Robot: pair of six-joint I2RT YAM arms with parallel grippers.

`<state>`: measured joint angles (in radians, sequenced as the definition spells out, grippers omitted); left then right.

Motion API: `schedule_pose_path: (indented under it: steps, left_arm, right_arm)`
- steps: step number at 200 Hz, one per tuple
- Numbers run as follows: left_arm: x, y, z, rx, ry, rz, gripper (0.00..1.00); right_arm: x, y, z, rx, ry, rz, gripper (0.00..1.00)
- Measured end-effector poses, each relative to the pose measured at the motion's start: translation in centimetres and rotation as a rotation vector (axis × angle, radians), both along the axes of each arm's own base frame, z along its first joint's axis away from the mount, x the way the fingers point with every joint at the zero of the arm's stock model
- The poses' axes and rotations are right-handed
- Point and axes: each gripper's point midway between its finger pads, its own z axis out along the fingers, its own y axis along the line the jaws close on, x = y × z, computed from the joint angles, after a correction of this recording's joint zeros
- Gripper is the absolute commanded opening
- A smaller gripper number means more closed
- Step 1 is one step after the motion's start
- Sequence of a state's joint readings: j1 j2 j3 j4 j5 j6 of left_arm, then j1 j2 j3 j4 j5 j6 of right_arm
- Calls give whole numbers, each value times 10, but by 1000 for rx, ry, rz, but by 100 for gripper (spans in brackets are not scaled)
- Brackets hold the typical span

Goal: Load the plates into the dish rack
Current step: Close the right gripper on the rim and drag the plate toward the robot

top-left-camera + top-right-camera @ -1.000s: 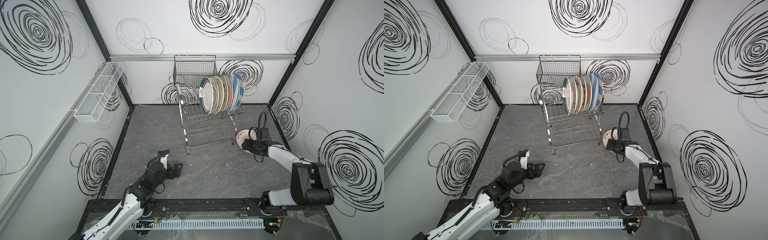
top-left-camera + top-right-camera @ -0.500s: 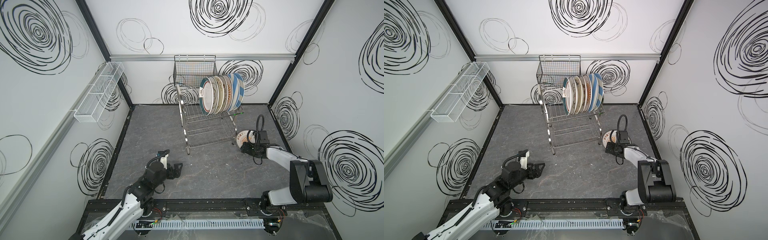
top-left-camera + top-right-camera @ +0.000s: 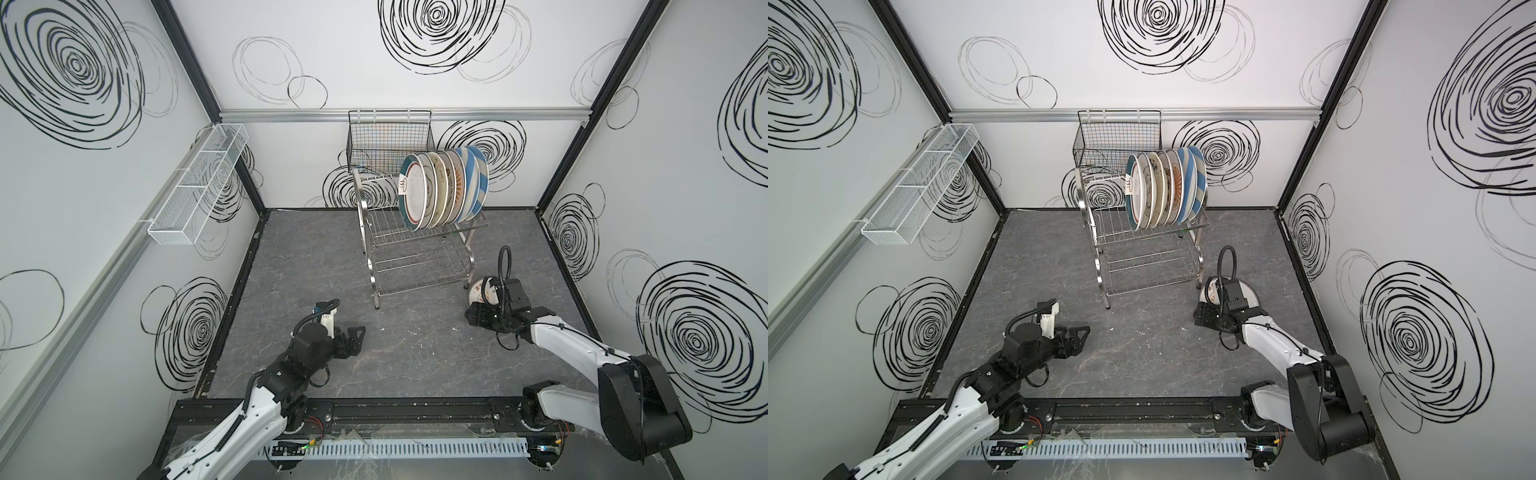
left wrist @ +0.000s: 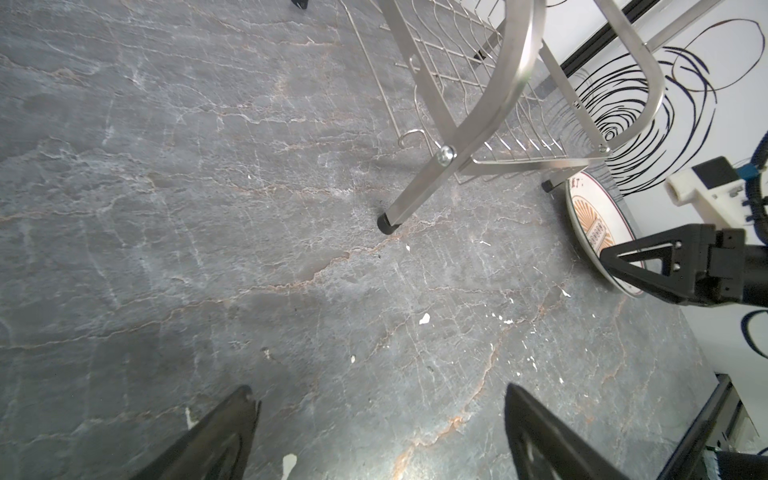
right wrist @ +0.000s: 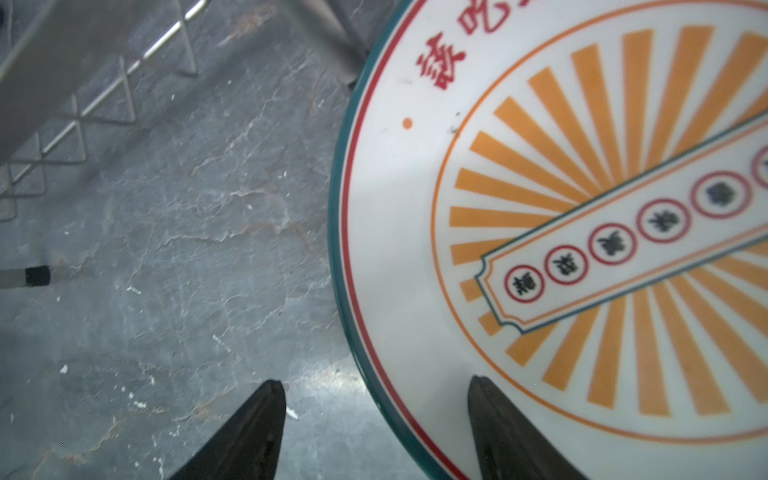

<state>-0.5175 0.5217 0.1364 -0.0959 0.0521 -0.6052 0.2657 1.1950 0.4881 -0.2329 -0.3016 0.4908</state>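
Note:
The steel dish rack [image 3: 370,253] [image 3: 1098,257] stands at the back middle, with several plates [image 3: 440,187] [image 3: 1163,191] upright in its top tier. One more plate [image 3: 482,291] [image 3: 1246,295] [image 5: 540,208], white with an orange sunburst and a green rim, lies flat on the floor by the rack's right front leg. My right gripper [image 3: 472,316] [image 3: 1200,318] [image 5: 373,382] is open, low at this plate's near rim: one finger over the plate, one over the floor. My left gripper [image 3: 357,334] [image 3: 1081,332] [image 4: 378,388] is open and empty above bare floor at front left.
A black wire basket [image 3: 388,141] hangs on the back wall behind the rack. A long white mesh tray [image 3: 199,183] is fixed to the left wall. The rack's front leg [image 4: 388,224] stands between the grippers. The right wall is close behind the loose plate.
My right gripper has moved toward the front, and the plate has slid forward with it. The left arm has not moved.

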Motion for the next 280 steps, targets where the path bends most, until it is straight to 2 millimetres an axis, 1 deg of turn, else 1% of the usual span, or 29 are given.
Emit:
schedule_pose_path:
  steps: [20,39,94,134,174,193,206,228,240,249,261,272,280]
  left_arm:
    - [0,0,0,0,0,-2,96]
    - [-1,-1,0,0,0,-4,96]
    - [-2,-2,0,-11,6,-9,96]
    - [-3,-4,2,-41,2,-6,96]
    - [-4,-5,4,-66,4,-3,96]
    - [-5,-4,2,-77,23,8,96]
    - [-6,-5,2,-89,36,13,96]
    - [-8,-10,2,-102,53,2,96]
    - [-11,-14,4,-107,56,-15,96]
    - [-13,-19,6,-112,55,-32,96]
    - [-17,-26,7,-119,56,-60,96]
    - [-22,-33,7,-126,59,-87,96]
    - [-25,-39,9,-133,57,-108,96]
  right_arm:
    - [-10,15,0,33,8,33,74]
    - [-19,34,1,74,10,71,74]
    - [-38,85,5,192,16,170,74]
    - [-55,132,7,271,21,263,74]
    - [-78,186,8,348,37,374,75]
    - [-88,211,10,384,50,430,73]
    - [-94,224,12,406,55,461,69]
    - [-97,233,21,414,43,492,70]
    - [-91,229,28,369,24,471,71]
    - [-84,222,37,321,0,443,71]
    - [-72,209,50,253,-33,390,72]
    - [-63,191,61,188,-59,329,73]
    - [-58,176,64,141,-69,288,73]
